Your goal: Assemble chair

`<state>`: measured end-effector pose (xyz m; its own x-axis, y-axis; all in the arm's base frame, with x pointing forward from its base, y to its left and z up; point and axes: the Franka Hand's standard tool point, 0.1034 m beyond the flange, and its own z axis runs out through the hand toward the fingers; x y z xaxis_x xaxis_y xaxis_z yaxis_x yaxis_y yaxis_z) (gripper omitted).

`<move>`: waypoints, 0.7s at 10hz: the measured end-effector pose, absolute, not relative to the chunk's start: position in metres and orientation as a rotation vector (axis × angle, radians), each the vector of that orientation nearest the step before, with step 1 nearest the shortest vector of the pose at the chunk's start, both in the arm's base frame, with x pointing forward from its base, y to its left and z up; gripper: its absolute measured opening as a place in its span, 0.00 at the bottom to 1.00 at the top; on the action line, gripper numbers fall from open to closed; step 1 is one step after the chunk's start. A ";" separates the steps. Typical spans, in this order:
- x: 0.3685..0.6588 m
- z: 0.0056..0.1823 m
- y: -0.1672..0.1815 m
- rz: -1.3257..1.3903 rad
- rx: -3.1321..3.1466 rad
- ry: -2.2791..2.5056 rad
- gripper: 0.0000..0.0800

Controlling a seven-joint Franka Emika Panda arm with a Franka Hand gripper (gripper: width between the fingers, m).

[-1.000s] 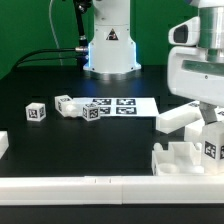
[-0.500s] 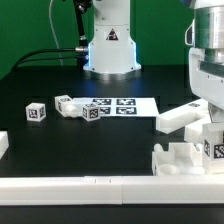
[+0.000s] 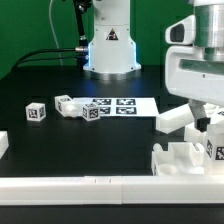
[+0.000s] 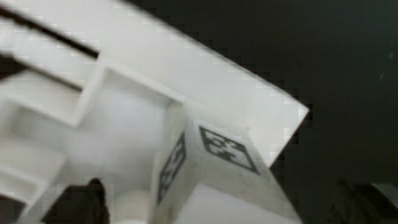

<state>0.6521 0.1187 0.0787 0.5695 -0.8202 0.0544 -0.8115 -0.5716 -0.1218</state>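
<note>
Pincer (image 3: 207, 117), seemingly wide, above chair (image 3: 183, 156).

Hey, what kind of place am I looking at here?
Probably a robotics lab test bench: a white robot arm base stands on a black table, beside a marker board of printed tags and tagged white chair parts.

Slab (image 3: 172, 118): long, white, tilted, right beside the claw (image 3: 205, 110) on the exterior view's left, its end by the block.
Block (image 3: 212, 142): upright, tags on two faces, directly under the claw, sitting on the base.
Base (image 3: 178, 158): blocky white build, lowest of all, beneath the claw.
Cube (image 3: 36, 112), two pegs (image 3: 65, 104): tagged, loose, well off to the claw's exterior-view left.
</note>
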 end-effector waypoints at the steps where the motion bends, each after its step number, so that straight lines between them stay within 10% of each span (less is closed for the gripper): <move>1: 0.652 0.078 0.118 -0.162 -2.731 1.374 0.80; 7: 0.653 0.080 0.117 -0.204 -3.065 0.555 0.81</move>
<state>0.6534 0.1171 0.0801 0.9281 -0.3507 0.1247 -0.3481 -0.9365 -0.0428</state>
